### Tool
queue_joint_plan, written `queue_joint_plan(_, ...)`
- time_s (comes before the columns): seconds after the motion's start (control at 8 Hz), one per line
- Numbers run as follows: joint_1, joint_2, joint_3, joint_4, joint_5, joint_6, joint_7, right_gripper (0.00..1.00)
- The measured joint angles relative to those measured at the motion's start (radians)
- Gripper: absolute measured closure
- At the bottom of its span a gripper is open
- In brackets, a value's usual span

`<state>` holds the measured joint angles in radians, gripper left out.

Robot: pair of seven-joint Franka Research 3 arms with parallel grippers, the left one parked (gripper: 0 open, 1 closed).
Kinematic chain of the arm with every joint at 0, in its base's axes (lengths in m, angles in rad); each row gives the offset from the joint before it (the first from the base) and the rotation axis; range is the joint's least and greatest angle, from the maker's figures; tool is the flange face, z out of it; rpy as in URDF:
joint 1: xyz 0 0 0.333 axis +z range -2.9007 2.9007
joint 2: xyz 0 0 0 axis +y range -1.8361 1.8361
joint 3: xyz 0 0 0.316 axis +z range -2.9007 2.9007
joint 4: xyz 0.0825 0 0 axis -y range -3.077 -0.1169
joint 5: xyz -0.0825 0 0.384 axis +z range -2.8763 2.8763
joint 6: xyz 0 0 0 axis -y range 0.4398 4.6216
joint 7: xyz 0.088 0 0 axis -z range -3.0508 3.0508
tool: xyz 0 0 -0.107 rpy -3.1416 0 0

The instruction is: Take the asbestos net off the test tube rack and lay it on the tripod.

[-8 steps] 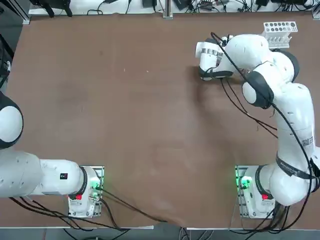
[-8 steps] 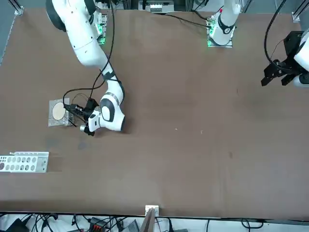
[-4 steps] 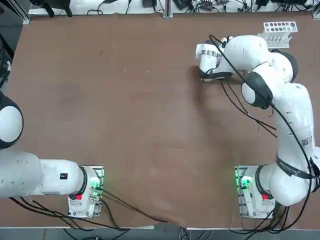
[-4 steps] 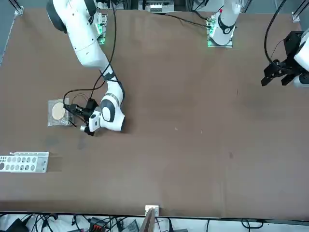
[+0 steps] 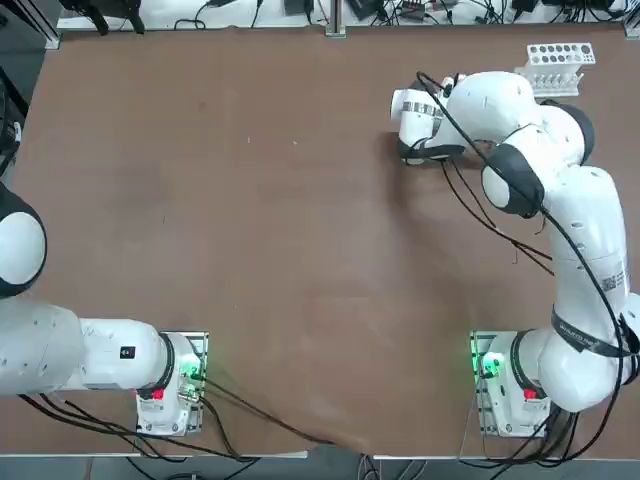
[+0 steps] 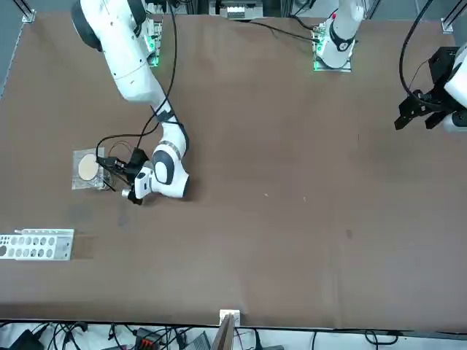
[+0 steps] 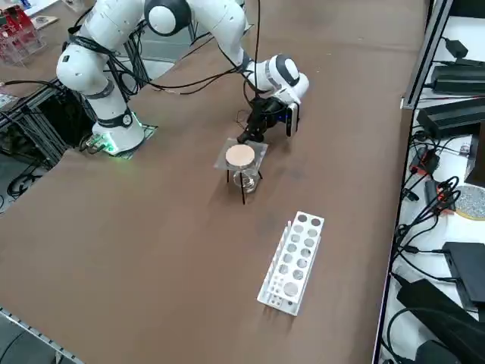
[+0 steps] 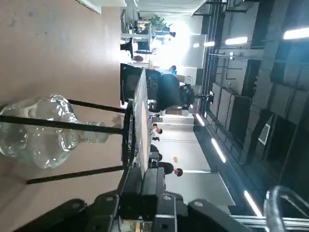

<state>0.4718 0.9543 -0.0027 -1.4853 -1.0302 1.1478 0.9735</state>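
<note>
The asbestos net [image 7: 241,155], grey mesh with a pale round disc, lies flat on the ring of the black wire tripod [image 7: 243,191]. My right gripper [image 7: 254,133] reaches in low from the side, shut on the net's near edge. In the wrist view the net [image 8: 139,111] shows edge-on, running into my gripper [image 8: 145,181], with the tripod's legs [image 8: 72,124] beside it. From the front the net [image 6: 88,169] sits just left of my gripper [image 6: 109,168]. The white test tube rack [image 7: 294,262] stands apart with nothing on it. From overhead my arm hides the net, and only the rack [image 5: 560,62] shows.
A small clear glass object [image 7: 244,180] stands under the tripod's ring between the legs. The rack [image 6: 35,245] is near the table's far edge on my right. Cables and boxes [image 7: 455,114] lie beyond the table's right edge.
</note>
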Motion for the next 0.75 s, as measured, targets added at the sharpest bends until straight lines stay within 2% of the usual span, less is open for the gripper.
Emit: queue_joint_plan(0.75, -0.002, 0.007, -0.006, 0.001, 0.002, 0.0, 0.037, 0.98)
